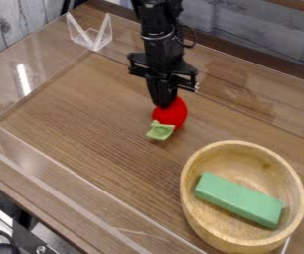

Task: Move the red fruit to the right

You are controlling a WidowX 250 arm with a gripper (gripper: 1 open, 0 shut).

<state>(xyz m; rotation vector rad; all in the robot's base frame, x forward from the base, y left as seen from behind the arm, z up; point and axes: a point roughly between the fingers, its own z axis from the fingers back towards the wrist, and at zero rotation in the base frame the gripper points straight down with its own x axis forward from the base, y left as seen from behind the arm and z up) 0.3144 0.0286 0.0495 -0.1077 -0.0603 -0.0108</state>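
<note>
So the red fruit [175, 113] is a small shiny toy thing, strawberry-ish, rounded red body with a pale green leafy cap poking out toward the lower left. It's lying on its side on the wooden tabletop [88, 139], roughly in the middle of the scene, cap end resting on the wood. Way smaller than the bowl next to it.

The black gripper [167, 98] comes straight down from above, and its fingers are pinched together right on the top of the red body, so it looks clenched onto the fruit. The fingertips hide the upper part of the fruit, so I can't make out exactly how much of it is between them. The fruit looks like it's on the table or barely off it, hard to call.

Around it: a round wooden bowl [208, 164] sits to the lower right, near the fruit but not touching, and inside it lies a flat green rectangular block [239, 199], set at a diagonal. Clear acrylic walls [29, 74] fence in the work area. In the back left corner there's a little clear angled stand [88, 33], well apart from everything. The bowl is the only thing sitting on the fruit's right side, a bit toward the front.
</note>
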